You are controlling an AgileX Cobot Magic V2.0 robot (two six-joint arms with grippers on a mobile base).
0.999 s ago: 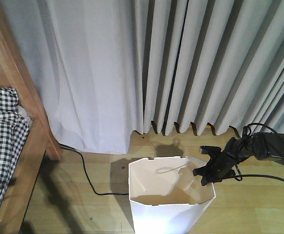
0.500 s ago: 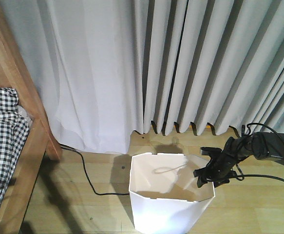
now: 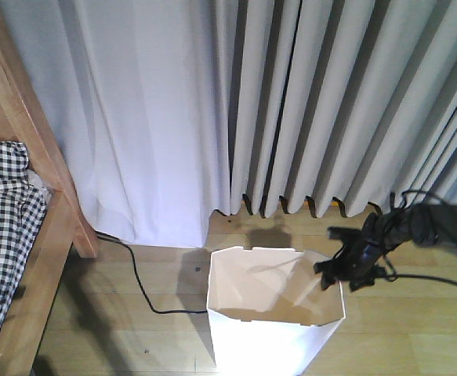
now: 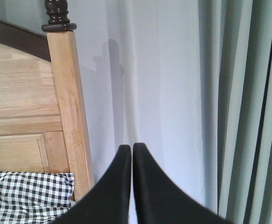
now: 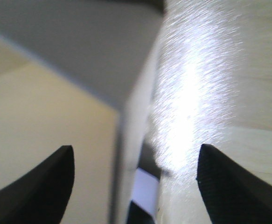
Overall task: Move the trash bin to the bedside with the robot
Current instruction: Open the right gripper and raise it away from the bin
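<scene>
The white trash bin [image 3: 267, 337] stands upright on the wooden floor in front of the curtains, right of the bedside. The bedside is the light-brown bed frame [image 3: 56, 204] with checkered bedding [image 3: 1, 227] at the left. My right gripper [image 3: 338, 277] is at the bin's right rim. In the right wrist view the right gripper [image 5: 136, 161] is open, its fingers well apart on either side of the thin bin wall [image 5: 126, 140] and not touching it. My left gripper [image 4: 132, 147] is shut and holds nothing, facing the bed post [image 4: 68, 102] and bedding [image 4: 24, 193].
Grey-white curtains [image 3: 330, 102] hang to the floor behind the bin. A black cable [image 3: 142, 290] runs over the floor between the bed frame and the bin. The right arm's own cable [image 3: 440, 278] trails to the right.
The bin has gone from tilted to standing level. My right gripper has risen slightly and shifted right at the bin's rim.
</scene>
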